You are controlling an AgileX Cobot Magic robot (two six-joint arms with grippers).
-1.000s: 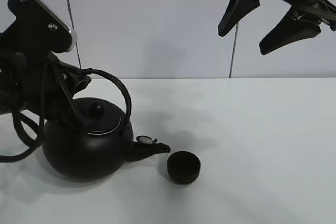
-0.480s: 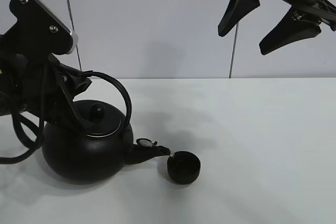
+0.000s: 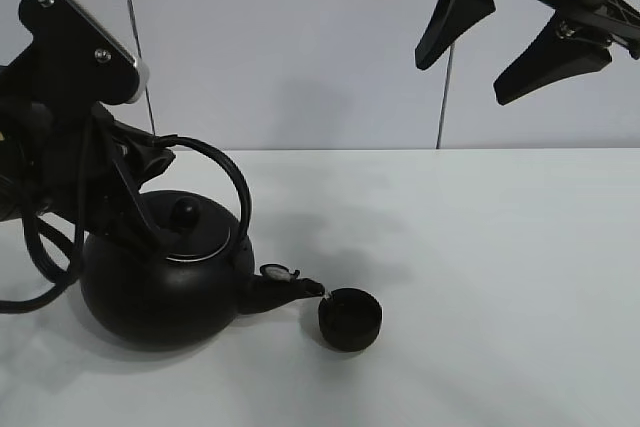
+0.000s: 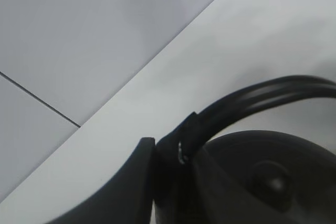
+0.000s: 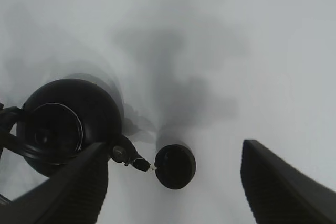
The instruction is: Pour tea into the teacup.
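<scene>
Kettle (image 3: 160,287) on the left part of the table (image 3: 500,277), teacup (image 3: 350,318) just right of it, spout tip (image 3: 316,288) at the teacup's near rim, left gripper (image 3: 148,159) clamped on the handle (image 3: 232,172) above the kettle, right gripper (image 3: 465,79) high over the right side, well apart.

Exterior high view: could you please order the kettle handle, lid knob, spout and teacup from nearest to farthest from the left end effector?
1. Handle: gripped by the left end effector.
2. Lid knob: just below it.
3. Spout: low, to the right.
4. Teacup: farthest right, at the spout tip.
</scene>
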